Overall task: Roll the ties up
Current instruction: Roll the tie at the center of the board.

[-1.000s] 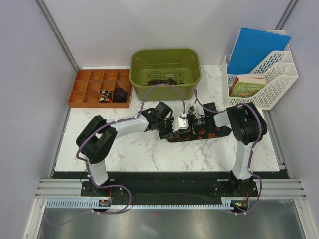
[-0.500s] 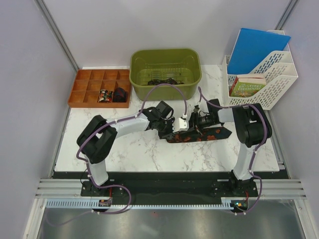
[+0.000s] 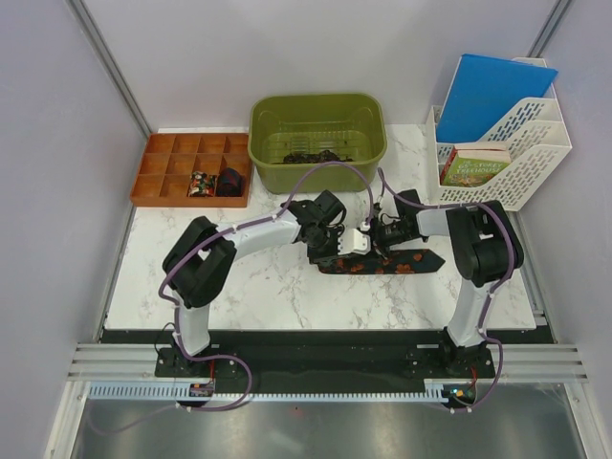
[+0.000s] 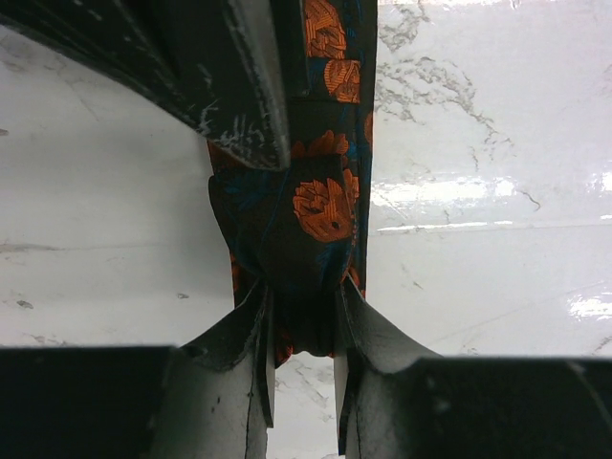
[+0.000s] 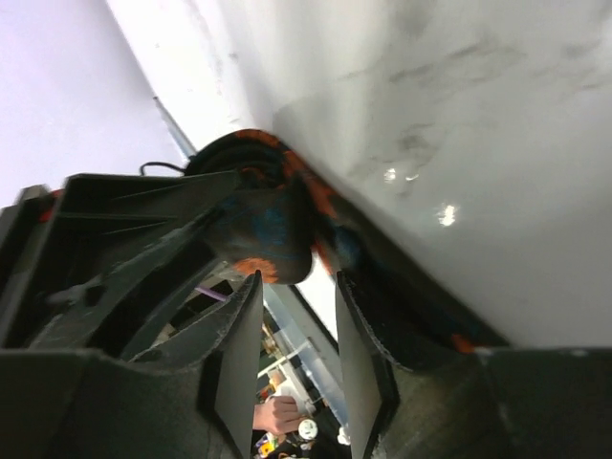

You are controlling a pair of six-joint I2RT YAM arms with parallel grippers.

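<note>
A dark tie with orange flowers (image 3: 397, 262) lies flat on the marble table, its tail pointing right. Its left end is rolled up. My left gripper (image 3: 346, 247) is shut on that rolled end; the left wrist view shows the roll (image 4: 320, 206) pinched between the fingertips of the left gripper (image 4: 301, 301). My right gripper (image 3: 377, 239) faces it from the right. In the right wrist view the right gripper (image 5: 298, 306) has its jaws apart, and the roll (image 5: 268, 229) sits just beyond their tips with nothing between them.
A green bin (image 3: 368, 153) at the back holds more dark ties. An orange compartment tray (image 3: 163, 172) at the back left holds rolled ties. A white file rack (image 3: 521, 158) with a blue folder and a book stands at the back right.
My left gripper has stayed nearly in place with the rolled end. The right gripper has shifted slightly right. The tie now lies flatter, its tail reaching about as far right as before.
</note>
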